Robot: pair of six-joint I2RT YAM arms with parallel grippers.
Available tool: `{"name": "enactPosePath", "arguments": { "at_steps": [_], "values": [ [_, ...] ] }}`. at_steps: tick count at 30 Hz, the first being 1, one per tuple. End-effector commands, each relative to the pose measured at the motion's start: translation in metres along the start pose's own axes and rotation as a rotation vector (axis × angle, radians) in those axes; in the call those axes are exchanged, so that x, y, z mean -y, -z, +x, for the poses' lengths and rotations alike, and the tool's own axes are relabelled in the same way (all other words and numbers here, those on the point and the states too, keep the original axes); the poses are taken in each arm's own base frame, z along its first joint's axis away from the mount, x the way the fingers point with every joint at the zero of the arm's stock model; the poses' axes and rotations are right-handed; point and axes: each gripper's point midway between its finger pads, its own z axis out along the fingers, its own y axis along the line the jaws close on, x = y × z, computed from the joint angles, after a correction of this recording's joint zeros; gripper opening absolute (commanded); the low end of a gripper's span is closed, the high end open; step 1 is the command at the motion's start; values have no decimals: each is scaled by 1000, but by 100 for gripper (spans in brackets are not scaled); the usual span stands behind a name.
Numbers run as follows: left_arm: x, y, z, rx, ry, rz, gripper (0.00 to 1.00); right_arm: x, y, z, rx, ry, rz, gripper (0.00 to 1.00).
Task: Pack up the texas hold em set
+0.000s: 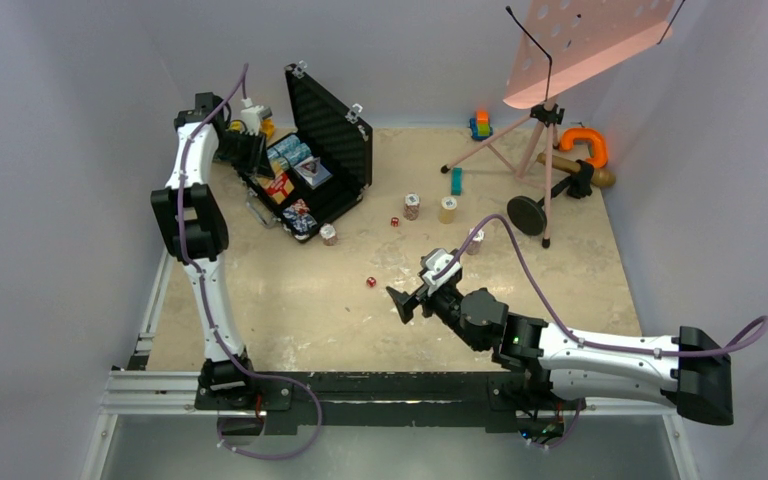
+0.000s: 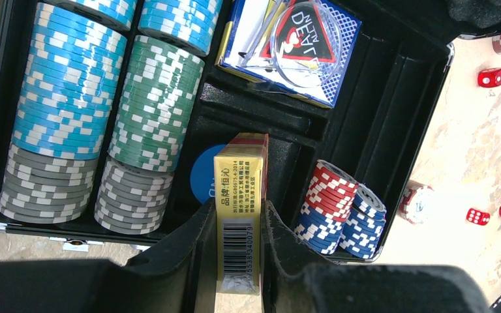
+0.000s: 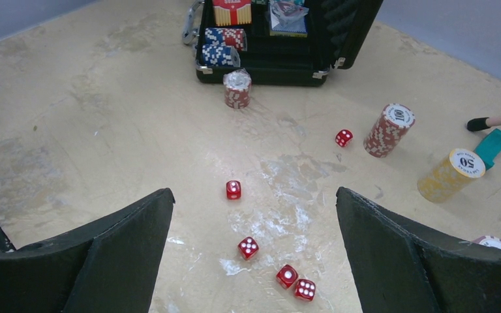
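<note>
Bright even light, soft faint shadows, mostly sharp, slight overexposure

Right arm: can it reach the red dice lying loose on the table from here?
Likely yes. The right end effector stands open and empty, and the red dice lie on bare table just ahead of its fingers, nothing covering them.

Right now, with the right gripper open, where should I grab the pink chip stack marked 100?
Take the pink chip stack around its round side wall, about mid-height, coming down from above with the right gripper. It stands upright as a tall cylinder, so opposite sides of the wall give both fingers even contact. Mind the red die close beside it.
</note>
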Motion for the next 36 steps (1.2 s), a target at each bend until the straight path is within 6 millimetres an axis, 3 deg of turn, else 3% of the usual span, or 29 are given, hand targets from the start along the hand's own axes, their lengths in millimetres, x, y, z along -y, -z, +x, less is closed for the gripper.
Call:
{"name": "enactPosePath", "arguments": {
  "at_steps": [1, 8, 10, 12, 17, 20, 28, 31, 36],
  "values": [
    [7, 9, -6, 10, -44, 20, 0, 0, -2, -25, 61, -55, 8, 99],
    [0, 9, -3, -5, -39, -10, 3, -1, -3, -24, 52, -55, 9, 99],
    [-4, 8, -3, -7, -31, -31, 15, -1, -3, -24, 52, -55, 10, 99],
    [-5, 9, -3, -8, -30, -42, 21, 0, -3, -24, 52, -56, 13, 99],
    [-14, 12, -10, 18, -16, -112, 59, 0, -3, -23, 47, -56, 16, 99],
    [-20, 19, -13, 45, -34, -178, 73, -1, -3, -23, 44, -55, 14, 99],
    [-25, 48, -46, 187, -114, -344, 76, -6, -11, -22, 26, -46, 7, 98],
    [-18, 47, -54, 218, -158, -353, 76, -9, -14, -19, 14, -42, 1, 98],
    [-22, 28, -47, 179, -136, -335, 73, -11, -15, -21, 11, -42, -3, 98]
  ]
}}
